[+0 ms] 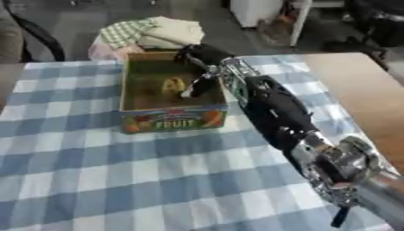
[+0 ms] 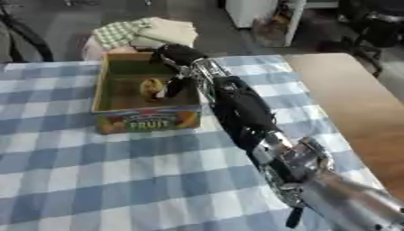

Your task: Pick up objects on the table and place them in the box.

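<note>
**Right robot hand over box, yellow object inside**

Right robot hand (image 1: pixel 199 58) reached over the fruit box (image 1: pixel 172 118) on the checked surface (image 1: pixel 94 180). Fingers hung down, relaxed, holding nothing. Yellow object (image 1: pixel 173 85) lay on the box floor, just left of the fingertips.

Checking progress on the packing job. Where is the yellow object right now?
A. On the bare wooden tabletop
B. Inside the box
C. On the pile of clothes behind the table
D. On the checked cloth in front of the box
B: the yellow object lies within the box walls, just beside the right hand reaching in from above.
</note>
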